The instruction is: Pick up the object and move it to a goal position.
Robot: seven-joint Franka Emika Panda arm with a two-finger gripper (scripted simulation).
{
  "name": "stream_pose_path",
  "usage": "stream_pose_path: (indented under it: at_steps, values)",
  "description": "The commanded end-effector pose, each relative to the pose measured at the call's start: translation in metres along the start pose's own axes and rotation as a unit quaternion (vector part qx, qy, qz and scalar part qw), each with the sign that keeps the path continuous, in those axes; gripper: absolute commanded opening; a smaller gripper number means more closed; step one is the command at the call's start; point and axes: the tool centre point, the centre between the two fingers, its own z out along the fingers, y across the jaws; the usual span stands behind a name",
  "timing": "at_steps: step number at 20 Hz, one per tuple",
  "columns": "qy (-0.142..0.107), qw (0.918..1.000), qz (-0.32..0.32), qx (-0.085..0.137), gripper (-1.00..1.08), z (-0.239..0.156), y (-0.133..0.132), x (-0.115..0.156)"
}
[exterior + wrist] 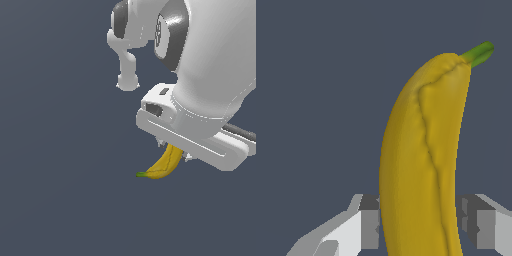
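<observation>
From the exterior view, the pick is not made yet. The banana (164, 165) sticks out from under the white gripper (176, 149), its thicker end tucked up beneath the hand and its dark green stem (141, 174) pointing down toward the exterior view's left. Nothing but flat grey shows around it, so I can't say for certain how high it sits; there is no shadow or surface line to judge by. No goal marker shows anywhere here, so what is left, as I read it, is closing the grip and then the carry to the goal, and I cannot tell how far off that is. The arm (210, 55) fills the upper part of the exterior view's right.

The wrist view settles the grip better. The banana (423, 155) runs lengthwise away from the camera, stem (479, 53) at the far end, and the two fingers (370, 222) stand on either side of its near end, not pressed against the peel, with a gap I can see best at the right finger. So the gripper (421, 225) is open around the banana, wider than the fruit's body and not yet holding it, near the end opposite the stem.
</observation>
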Motion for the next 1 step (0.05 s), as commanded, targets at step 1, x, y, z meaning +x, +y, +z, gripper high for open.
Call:
stream_pose_path:
  at_steps: [1]
  values:
    - [0.001, 1.0000, 0.000, 0.001, -1.00, -0.0020, -0.0003, 0.0003]
